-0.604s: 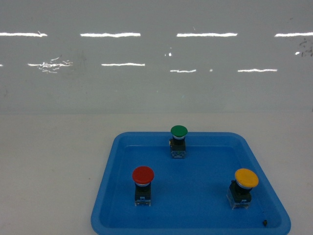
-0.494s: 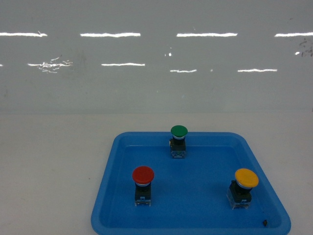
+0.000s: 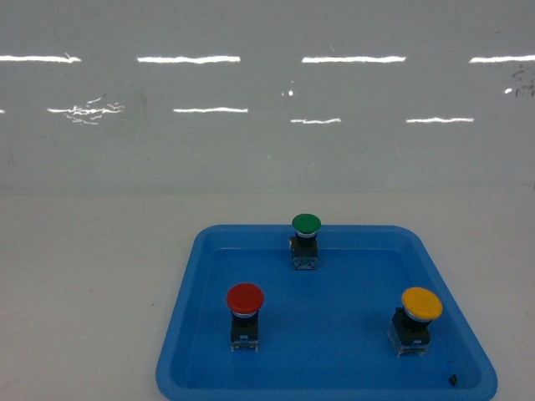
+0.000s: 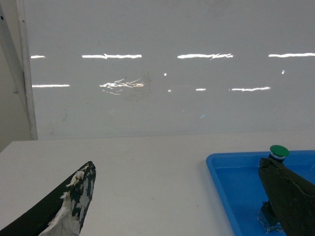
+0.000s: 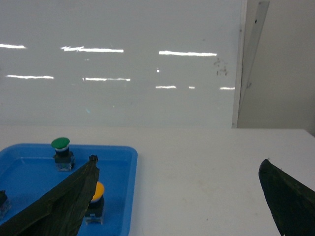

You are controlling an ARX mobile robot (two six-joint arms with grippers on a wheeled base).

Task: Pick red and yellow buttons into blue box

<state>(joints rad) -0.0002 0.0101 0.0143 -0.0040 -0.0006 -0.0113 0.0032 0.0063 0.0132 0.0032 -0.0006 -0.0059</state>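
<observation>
The red button [image 3: 245,299] stands upright at the front left of a shallow blue tray [image 3: 188,334]. The yellow button [image 3: 420,305] stands at the tray's front right; the right wrist view shows the yellow button [image 5: 98,192] partly behind a finger. My left gripper [image 4: 177,165] is open over bare white table left of the tray [image 4: 221,174], holding nothing. My right gripper [image 5: 179,160] is open over bare table right of the tray [image 5: 129,187], also holding nothing. Neither gripper appears in the head view. The blue box is out of view.
A green button [image 3: 306,224] stands at the tray's back middle, also seen as the green button [image 4: 279,151] and the green button [image 5: 61,144]. A small black speck [image 3: 452,380] lies in the tray's front right corner. A glossy white wall [image 3: 267,125] rises behind the table.
</observation>
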